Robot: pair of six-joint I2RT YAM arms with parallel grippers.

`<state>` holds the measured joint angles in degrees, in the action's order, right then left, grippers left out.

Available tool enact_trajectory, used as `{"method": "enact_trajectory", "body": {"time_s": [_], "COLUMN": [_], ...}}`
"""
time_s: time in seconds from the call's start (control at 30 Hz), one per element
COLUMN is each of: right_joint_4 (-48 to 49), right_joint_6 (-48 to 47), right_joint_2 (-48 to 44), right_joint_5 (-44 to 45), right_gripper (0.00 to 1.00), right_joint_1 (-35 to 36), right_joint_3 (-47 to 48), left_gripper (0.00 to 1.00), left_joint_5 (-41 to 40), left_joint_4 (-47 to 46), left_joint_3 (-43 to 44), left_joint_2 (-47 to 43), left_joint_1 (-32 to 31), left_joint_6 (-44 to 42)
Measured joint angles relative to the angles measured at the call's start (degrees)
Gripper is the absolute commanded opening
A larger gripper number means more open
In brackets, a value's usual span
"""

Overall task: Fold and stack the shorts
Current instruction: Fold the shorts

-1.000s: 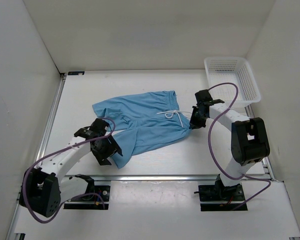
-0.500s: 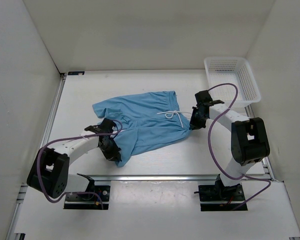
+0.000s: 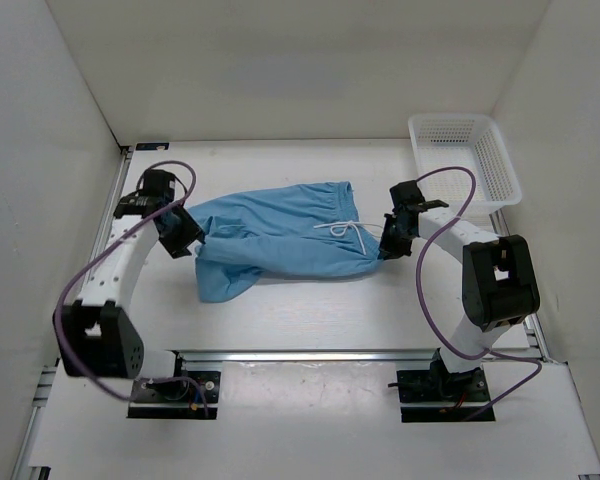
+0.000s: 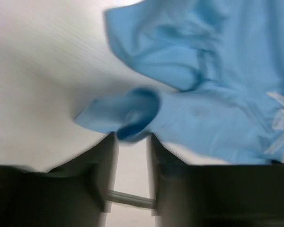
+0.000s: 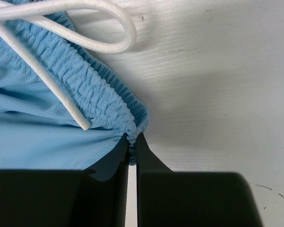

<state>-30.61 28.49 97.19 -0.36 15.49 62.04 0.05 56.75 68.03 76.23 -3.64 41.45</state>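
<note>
**Folding the shorts, one grip in doubt**

The light blue shorts (image 3: 280,240) are lying on the counter (image 3: 310,320), left of the white mesh basket (image 3: 502,175). The right hand (image 5: 132,139), nearest that basket, is pinching the waistband corner tight. The left hand (image 4: 131,137), farthest from it, is standing part open with leg cloth at its fingertips, hold unclear. Any pull is risking the thin cloth slipping out and the fold collapsing.
</note>
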Motion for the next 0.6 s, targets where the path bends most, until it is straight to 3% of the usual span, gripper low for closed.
{"method": "enact_trajectory", "body": {"time_s": [0.1,0.17,0.2,0.23,0.27,0.33,0.4,0.5,0.6], "right_joint_4": [0.04,0.11,0.13,0.15,0.17,0.22,0.28,0.42,0.44], "right_joint_6": [0.00,-0.02,-0.02,-0.02,-0.02,-0.02,-0.02,-0.02,-0.02], "right_joint_2": [0.00,0.00,0.00,0.00,0.00,0.00,0.00,0.00,0.00], "right_joint_5": [0.20,0.20,0.17,0.17,0.17,0.17,0.13,0.13,0.13], "right_gripper": [0.00,0.00,0.00,0.00,0.00,0.00,0.00,0.00,0.00], "right_joint_1": [-0.04,-0.02,-0.04,-0.04,-0.04,-0.04,-0.04,-0.02,-0.04], "right_joint_3": [-0.02,-0.04,-0.07,-0.07,-0.07,-0.07,-0.07,-0.07,-0.07], "left_gripper": [0.86,0.84,0.76,0.48,0.33,0.24,0.36,0.71,0.71], "left_joint_5": [0.09,0.22,0.09,-0.09,-0.26,-0.72,-0.66,-0.02,0.68], "left_joint_4": [-0.28,0.28,0.96,1.66,1.68,1.68,0.87,-0.44,-2.89], "left_joint_3": [-1.55,-3.45,-3.93,-3.93,-3.93,-3.96,-4.68,-6.91,-8.68], "left_joint_2": [6.73,7.80,7.41,6.51,5.33,1.86,-1.64,-2.27,4.61], "left_joint_1": [1.55,1.55,1.55,1.53,1.51,1.14,0.39,-1.77,-3.08], "left_joint_6": [-1.70,-2.27,-2.32,-2.27,-1.97,-2.10,-1.97,-1.29,-0.83]}}
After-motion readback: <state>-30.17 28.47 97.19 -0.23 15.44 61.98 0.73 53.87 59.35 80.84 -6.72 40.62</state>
